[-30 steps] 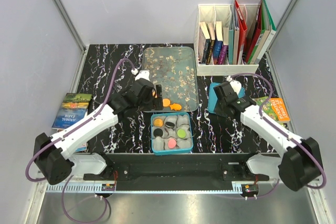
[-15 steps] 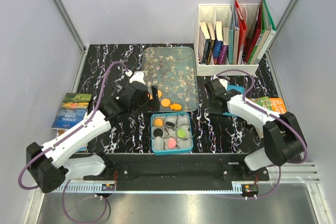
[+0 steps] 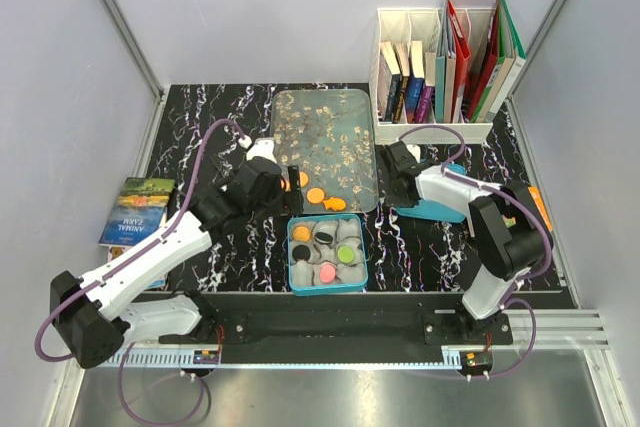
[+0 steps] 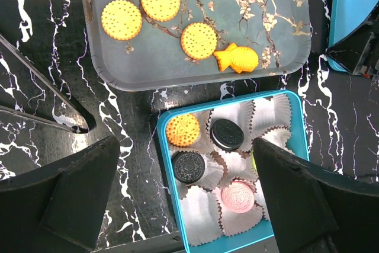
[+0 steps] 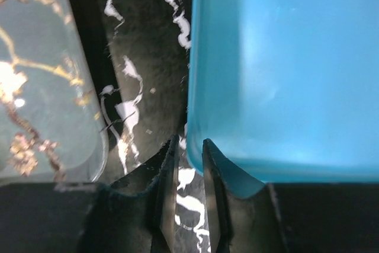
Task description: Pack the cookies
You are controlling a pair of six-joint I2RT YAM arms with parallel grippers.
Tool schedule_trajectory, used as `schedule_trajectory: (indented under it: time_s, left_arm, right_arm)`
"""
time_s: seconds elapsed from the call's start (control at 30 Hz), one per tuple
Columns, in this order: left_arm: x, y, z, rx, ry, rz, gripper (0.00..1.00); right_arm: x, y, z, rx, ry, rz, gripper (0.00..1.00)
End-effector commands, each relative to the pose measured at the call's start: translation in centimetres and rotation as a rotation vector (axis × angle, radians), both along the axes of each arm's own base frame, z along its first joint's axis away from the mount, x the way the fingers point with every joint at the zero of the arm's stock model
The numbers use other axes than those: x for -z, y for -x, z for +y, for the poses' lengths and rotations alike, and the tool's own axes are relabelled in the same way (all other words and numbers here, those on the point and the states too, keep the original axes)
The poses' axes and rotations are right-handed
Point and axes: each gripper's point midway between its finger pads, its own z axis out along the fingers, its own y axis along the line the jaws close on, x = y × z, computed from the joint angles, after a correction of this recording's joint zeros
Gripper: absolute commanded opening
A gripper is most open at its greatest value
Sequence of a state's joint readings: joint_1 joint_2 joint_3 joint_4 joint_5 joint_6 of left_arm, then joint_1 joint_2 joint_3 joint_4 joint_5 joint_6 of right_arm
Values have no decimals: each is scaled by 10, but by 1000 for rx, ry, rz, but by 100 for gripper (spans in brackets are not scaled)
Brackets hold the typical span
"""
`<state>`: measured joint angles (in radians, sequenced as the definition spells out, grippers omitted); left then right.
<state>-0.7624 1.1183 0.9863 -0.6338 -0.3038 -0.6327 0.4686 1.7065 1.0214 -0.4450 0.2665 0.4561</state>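
Observation:
Three round orange cookies (image 4: 160,0) and a fish-shaped one (image 4: 237,60) lie on the flowered glass tray (image 3: 323,117). The blue tin (image 3: 362,257) holds paper cups with an orange cookie (image 4: 182,130), two black ones (image 4: 227,134) and a pink one (image 4: 237,196); a green one (image 3: 347,253) shows from above. My left gripper (image 4: 185,149) hovers wide open over the tray's near-left corner, holding nothing. The right gripper (image 5: 190,143) sits low at the left corner of the blue lid (image 5: 278,63), its jaws a narrow gap apart with the table showing between them.
Metal tongs (image 4: 41,102) lie on the table left of the tray. A white file holder with books (image 3: 440,67) stands at the back right. A book (image 3: 138,209) lies off the table's left edge, and an orange one (image 3: 541,203) peeks out at the right.
The right arm has swung left, from above the lid to its left corner beside the tray. The left arm shifted slightly back and left early on, then stayed put.

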Motion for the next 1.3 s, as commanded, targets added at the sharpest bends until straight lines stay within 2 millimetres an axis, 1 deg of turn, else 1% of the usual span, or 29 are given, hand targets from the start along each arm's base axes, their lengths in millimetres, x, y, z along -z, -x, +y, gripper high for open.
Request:
schedule_trajectory:
  time_s: [0.0,0.13,0.27,0.3,0.43,0.53,0.57,0.63,0.67,0.73,0.77,0.83,0.9,0.93,0.97,1.03,1.07,1.1,1.13,1.2,1.23,1.27]
  left_arm:
    - [-12,-5,1,-18,20,-55,99]
    - [-11,-5,1,-18,14,-52,99]
    - [-9,-5,3,-26,10,-47,99]
    - [-8,-4,3,-26,7,-46,99]
    - [-7,-4,5,-30,5,-42,99]
    - [-7,-3,6,-33,3,-41,99]
    - [-8,-4,5,-33,4,-44,99]
    - [-9,-4,6,-33,1,-44,99]
    - [-9,-4,6,-35,-1,-45,99]
    - [-11,-5,6,-38,-1,-50,99]
    - [-11,-5,6,-37,-1,-51,99]
    - [-13,-7,5,-37,2,-53,99]
    - [-14,-8,2,-36,3,-52,99]
    - [-15,-8,2,-36,6,-52,99]
    - [-17,-9,1,-35,10,-53,99]
    - [-21,-11,-2,-37,23,-54,99]
    - [-21,-11,-4,-34,26,-52,99]
    - [-24,-12,-5,-35,33,-53,99]
    - [-26,-13,-7,-35,41,-56,99]
    - [-30,-14,-9,-40,56,-58,99]
    - [-33,-15,-10,-50,71,-62,99]
    - [-36,-16,-10,-57,83,-69,99]
  right_arm:
    - [-5,-21,2,7,-35,-44,29]
    - [0,-23,2,6,-39,-36,27]
    - [6,-21,3,1,-46,-22,22]
    - [6,-20,3,2,-48,-21,18]
    - [3,-18,2,7,-52,-28,6]
    - [-12,-19,-1,18,-50,-58,0]
    - [-24,-20,-2,23,-55,-87,0]
    - [-41,-19,-5,34,-59,-107,0]
    - [-61,-20,-4,37,-72,-147,0]
    - [-86,-19,-7,41,-82,-180,0]
    - [-107,-18,-8,44,-97,-223,0]
    - [-137,-15,-10,37,-108,-261,0]
    - [-172,-9,-11,27,-140,-315,0]
    - [-184,-6,-10,21,-159,-333,0]
    - [-203,0,-8,6,-204,-368,0]
    - [-228,7,0,-18,-285,-415,0]
    - [-247,16,7,-48,-354,-447,0]
    - [-257,19,12,-60,-394,-470,0]
    - [-271,26,16,-75,-449,-503,0]
    - [-290,35,31,-132,-557,-534,0]
    - [-305,42,35,-148,-613,-568,0]
    - [-322,47,47,-208,-693,-606,0]
